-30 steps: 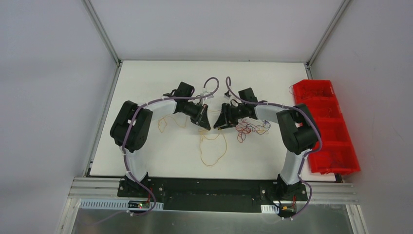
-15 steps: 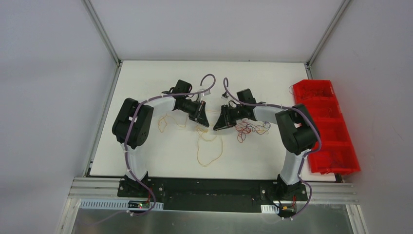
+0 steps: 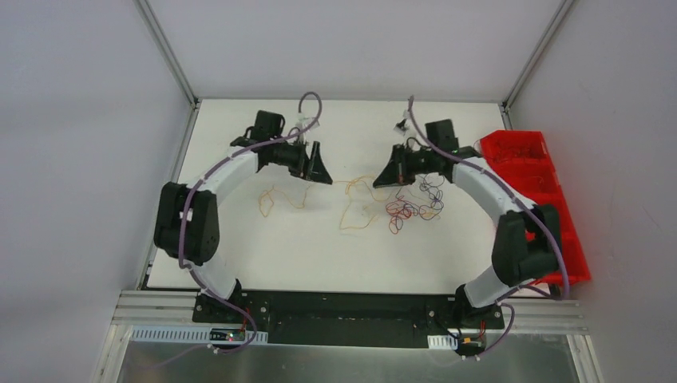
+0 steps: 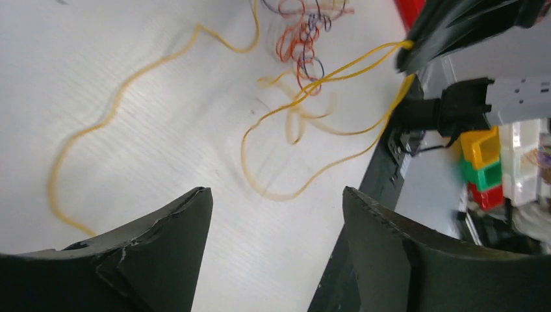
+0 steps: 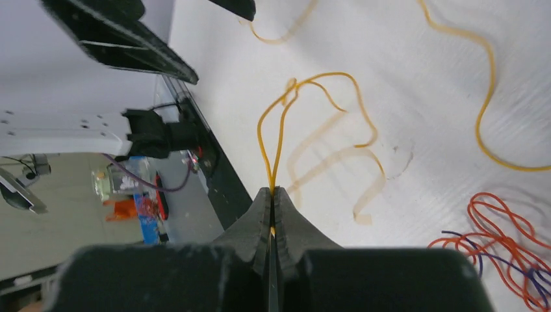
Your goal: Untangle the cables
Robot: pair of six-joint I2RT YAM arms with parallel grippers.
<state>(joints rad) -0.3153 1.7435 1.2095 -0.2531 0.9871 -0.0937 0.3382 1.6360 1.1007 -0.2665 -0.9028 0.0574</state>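
Arm bases: both are sitting bolted at the bottom edge of the top view, with each arm reaching up the frame.
Table (image 3: 239,263): its white top is carrying all the loose wire in the middle band of the frame.
Red bin (image 3: 551,209): it is standing along the right edge of the table, next to the right arm, with thin wires lying in its compartments.
Loose strand (image 3: 271,199): a pale orange curl is lying left of centre, part of the yellow cable.
Yellow cable (image 5: 281,123): a doubled loop is lifting off the table just right of centre, its lower coils trailing on the white surface.
Tangle (image 3: 409,209): the red, orange and dark purple cables are bunching together right of centre. The yellow cable is crossing its edge, and from here it may be hooked in, though I cannot tell.
Left gripper (image 4: 276,196): its fingers are spread wide with only bare table between them. It is hovering at upper left of centre, above the loose strand.
Right gripper (image 5: 271,192): it is pinching the yellow cable with the fingertips pressed together, hanging at upper right of centre over the tangle's far side.
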